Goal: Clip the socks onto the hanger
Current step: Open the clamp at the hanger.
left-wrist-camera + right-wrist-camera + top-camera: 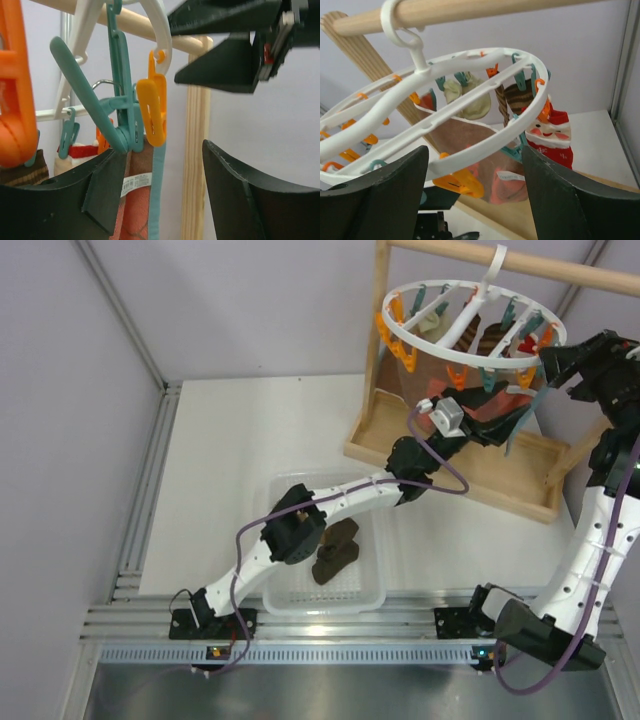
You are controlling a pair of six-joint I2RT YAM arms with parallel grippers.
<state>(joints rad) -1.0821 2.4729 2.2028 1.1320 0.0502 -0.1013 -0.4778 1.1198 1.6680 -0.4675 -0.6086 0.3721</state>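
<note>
Socks (pixel 336 548): two, dark brown, unclipped, lying in white basket (pixel 325 606) at table's 6 o'clock.
Hanger (pixel 470 335): 1 o'clock, hooked on wooden rod (pixel 545 268).
Left gripper (pixel 164 155): jaws apart, empty, beside teal peg (pixel 107 107), likely to work it.
Right gripper (pixel 475 152): jaws apart, at ring's 3 o'clock, probably steadying.

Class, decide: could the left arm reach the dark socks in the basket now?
Probably yes: the socks lie uncovered in the open basket near the arm's base, though its jaws are up by the hanger.
</note>
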